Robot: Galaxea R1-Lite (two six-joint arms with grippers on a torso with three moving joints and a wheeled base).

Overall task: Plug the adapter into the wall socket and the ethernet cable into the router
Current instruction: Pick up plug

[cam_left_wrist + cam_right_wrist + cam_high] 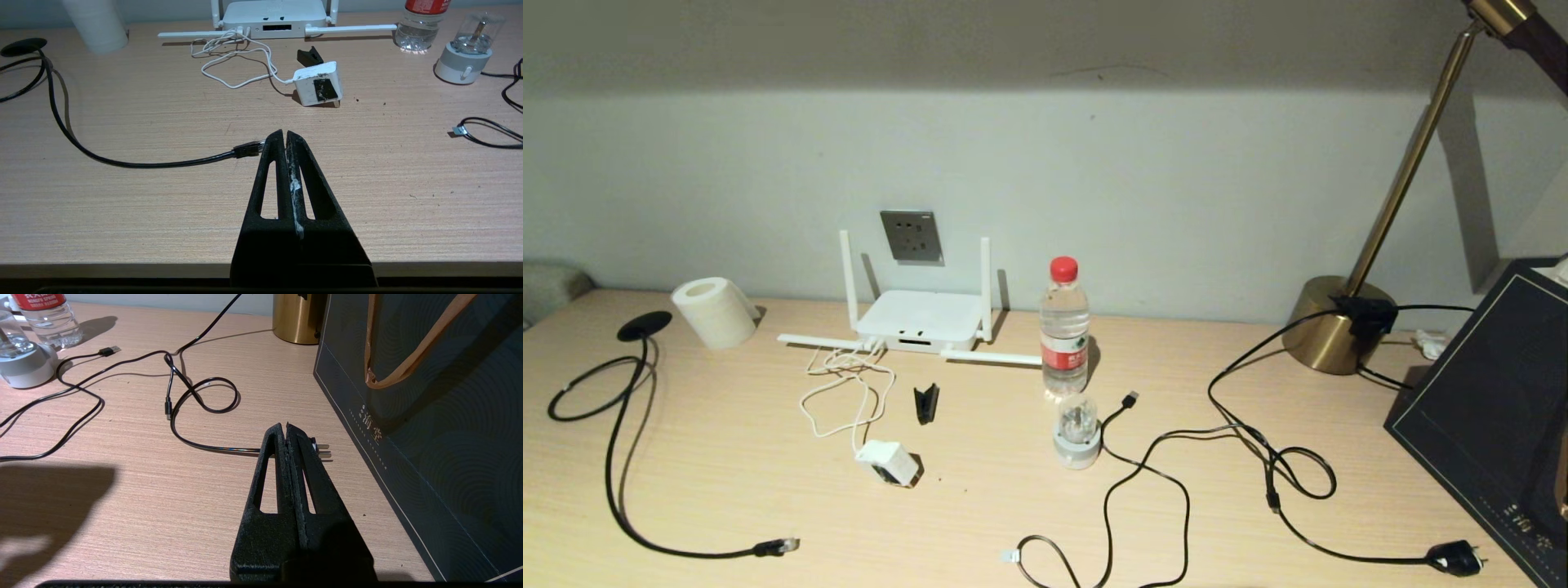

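Pale wood-grain laminate covers the desk (1225, 523), and in the head view neither arm appears. At the back edge the router (921, 320), a flat matte white box with four stick antennas, sits under the wall socket (911, 236), a square grey brushed plate on the wall. Nearer the middle lies the adapter (889, 463), a small white cube whose thin cord loops back to the router. Toward the left edge the ethernet cable (617, 457) snakes forward, thick and rubbery, ending in a clear-tipped connector near the front edge. A water bottle (1064, 328) stands just right of the router. In the left wrist view the left gripper (284, 134) hangs near the front edge, its black wedge fingers pressed together on nothing, the tips seeming just beside the cable connector (249, 148); the adapter (318, 83) lies farther back. In the right wrist view the right gripper (284, 428) is likewise pressed together and empty, over a black plug (320, 451) by a dark gift bag (441, 428) at the right edge. Nothing is plugged yet, so I judge the first step is to spread one gripper and pinch the adapter by its flat sides, pins kept square to the socket holes.
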